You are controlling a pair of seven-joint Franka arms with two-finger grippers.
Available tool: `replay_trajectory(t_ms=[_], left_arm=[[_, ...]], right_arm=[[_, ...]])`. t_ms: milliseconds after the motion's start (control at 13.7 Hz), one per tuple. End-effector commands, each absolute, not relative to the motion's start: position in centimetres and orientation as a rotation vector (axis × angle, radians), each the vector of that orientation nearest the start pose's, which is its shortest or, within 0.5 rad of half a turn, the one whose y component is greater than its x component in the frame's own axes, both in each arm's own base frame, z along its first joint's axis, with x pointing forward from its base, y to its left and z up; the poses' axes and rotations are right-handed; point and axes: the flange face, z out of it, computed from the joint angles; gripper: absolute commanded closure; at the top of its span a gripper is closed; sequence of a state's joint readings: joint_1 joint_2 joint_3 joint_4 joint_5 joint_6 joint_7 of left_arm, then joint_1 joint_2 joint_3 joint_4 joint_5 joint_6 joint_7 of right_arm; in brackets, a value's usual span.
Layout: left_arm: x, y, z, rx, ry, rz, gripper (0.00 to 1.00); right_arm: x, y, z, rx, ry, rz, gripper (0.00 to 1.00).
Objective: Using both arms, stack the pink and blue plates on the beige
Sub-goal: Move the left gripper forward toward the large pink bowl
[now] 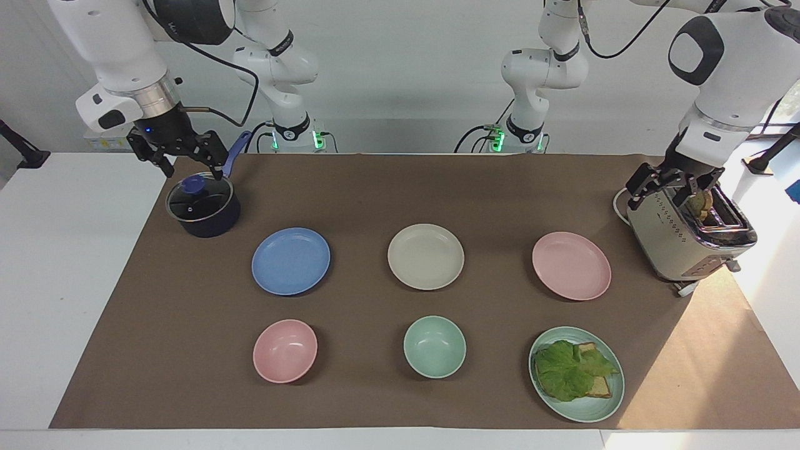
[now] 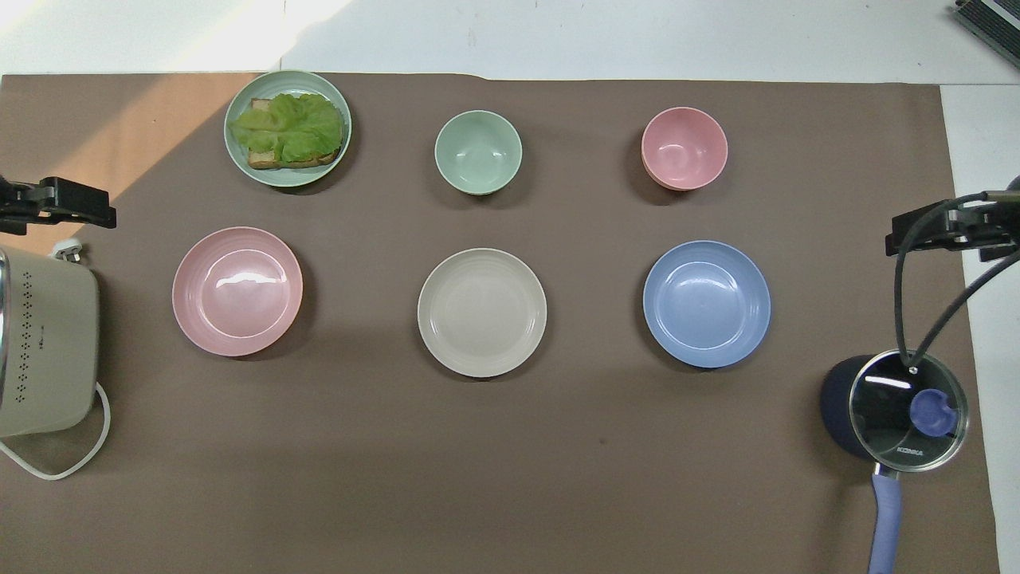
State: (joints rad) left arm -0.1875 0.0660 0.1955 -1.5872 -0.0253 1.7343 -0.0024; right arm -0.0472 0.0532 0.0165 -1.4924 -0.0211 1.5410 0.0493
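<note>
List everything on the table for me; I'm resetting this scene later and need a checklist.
blue plate: 1, periwinkle, toward the right arm's end, beside the beige plate.
beige plate: 1, cream, mid-table.
pink plate: 1, pastel pink, toward the left arm's end, beside the beige plate.
pink bowl: 1, pink, farther from the robots than the blue plate.
green bowl: 1, mint, farther than the beige plate.
green plate: 1, mint, carrying lettuce on bread, farther than the pink plate.
pot: 1, dark blue, glass lid, right arm's end.
toaster: 1, cream and chrome, left arm's end.
mat: 1, brown, under everything.
right tool: 1, black, open, over the mat, farther than the pot.
left tool: 1, black, open, over the mat, just farther than the toaster.
</note>
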Motion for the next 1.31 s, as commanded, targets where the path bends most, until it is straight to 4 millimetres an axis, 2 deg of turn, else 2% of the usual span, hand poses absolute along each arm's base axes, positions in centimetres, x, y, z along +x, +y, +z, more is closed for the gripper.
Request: replay_trajectory(t_ms=[0,511,657,803,876,949,1242], left_arm=[[58.6,1.0,59.5,-3.145,-0.053,-0.113,0.00],[58.6,0.9,59.5,-3.145,-0.048,-0.111,0.00],[58.7,0.2,59.5,-3.145,-0.029,-0.116,0.00],[58.2,-0.1,58.7,-3.151,-0.035,-0.089,0.00],[57.6,0.3,57.7,-3.156,-0.041,-0.067,0.00],[57.5,0.4,55.5,-3.156,-0.047,-0.012,0.00],[57.4,0.8,44.7,-3.148,-0.046,-0.027,0.00]], right_arm=[[56.2,-2.2,63.1,-3.166,0.159,0.014,0.00],[56.2,-2.2,63.0,-3.166,0.159,0.016,0.00],[56.1,-2.2,63.1,-3.166,0.159,0.014,0.00],[56.1,-2.2,63.1,-3.166,0.155,0.014,0.00],[56.2,-2.0,63.1,-3.167,0.150,0.011,0.00],[56.2,-1.9,63.1,-3.167,0.147,0.011,0.00],[56.2,-2.0,63.1,-3.167,0.142,0.011,0.00]])
